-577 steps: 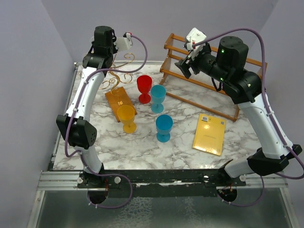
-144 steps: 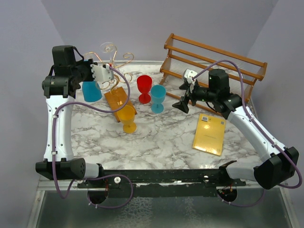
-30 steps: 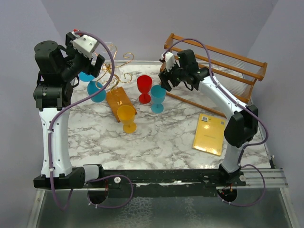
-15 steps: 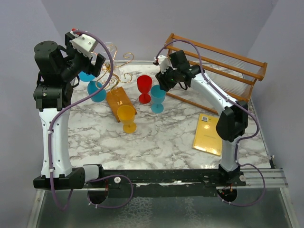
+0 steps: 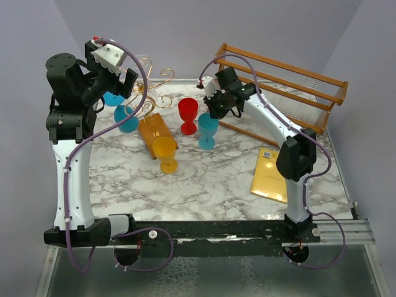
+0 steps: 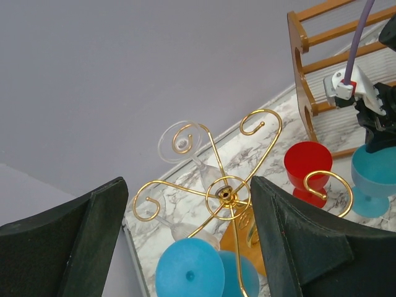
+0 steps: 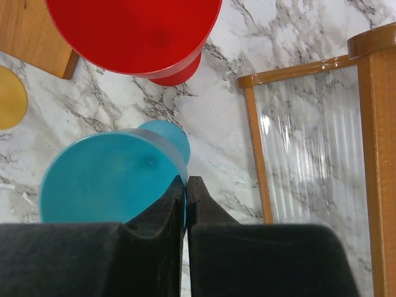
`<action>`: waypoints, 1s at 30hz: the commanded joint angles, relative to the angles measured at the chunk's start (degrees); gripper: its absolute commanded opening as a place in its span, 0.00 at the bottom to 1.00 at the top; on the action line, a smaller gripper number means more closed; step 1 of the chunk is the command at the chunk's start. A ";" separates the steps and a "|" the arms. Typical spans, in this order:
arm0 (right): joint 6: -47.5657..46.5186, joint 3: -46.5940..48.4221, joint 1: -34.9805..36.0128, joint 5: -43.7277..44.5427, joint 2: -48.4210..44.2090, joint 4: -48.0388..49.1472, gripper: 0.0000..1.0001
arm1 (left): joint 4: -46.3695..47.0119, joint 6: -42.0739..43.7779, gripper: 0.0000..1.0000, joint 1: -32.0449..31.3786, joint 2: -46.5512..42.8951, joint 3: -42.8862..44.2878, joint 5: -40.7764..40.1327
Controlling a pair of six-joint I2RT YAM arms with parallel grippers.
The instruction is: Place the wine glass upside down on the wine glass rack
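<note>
At the far left, the left gripper [image 6: 187,184] is held high above the back left corner of the marble table [image 5: 210,182], with its fingers [image 6: 74,241] spread wide and nothing gripped between them. Directly beneath it, the wine glass rack [image 6: 226,195] is seen from above, its gold curled arms fanning out from the centre post. A blue wine glass [image 6: 189,275] is found at the rack, inverted, with its foot turned up toward the wrist camera and its bowl below. Whether its foot is caught on an arm cannot be told. A clear glass [image 6: 179,137] is also seen among the arms on the far side. The rack's orange-brown base [image 5: 154,131] is set on the table, and a yellow glass [image 5: 165,151] is stood upright just at its near end. To the right, a red glass [image 5: 188,111] is stood upright, and just beside it a teal wine glass [image 7: 105,179]. The right gripper [image 7: 186,185] is brought down at the teal glass's rim, its fingers pressed narrowly together on the rim wall. Behind them, a brown slatted rack [image 5: 278,68] is placed along the back right, and a yellow packet [image 5: 272,174] is laid flat nearer the front right.
</note>
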 commanded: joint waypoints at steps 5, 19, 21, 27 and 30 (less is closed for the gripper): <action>-2.27 -7.28 -0.05 3.03 -10.67 1.95 0.01 | 7.75 -10.61 0.99 -0.09 0.28 -2.80 -0.86; -0.60 -27.07 -5.36 1.48 -41.79 11.56 0.01 | 17.94 -27.78 0.99 0.39 2.22 -6.45 5.15; -0.22 -26.74 -6.21 1.78 -45.31 12.99 0.01 | 20.62 -31.96 0.99 0.44 3.14 -6.79 5.97; -0.11 -22.91 -6.26 2.90 -50.68 20.15 0.01 | 28.18 -44.95 0.97 -0.35 6.51 -7.10 11.67; 1.50 -17.26 -6.26 0.58 -48.98 19.54 0.01 | 28.53 -47.02 0.93 -3.03 7.81 -6.47 13.14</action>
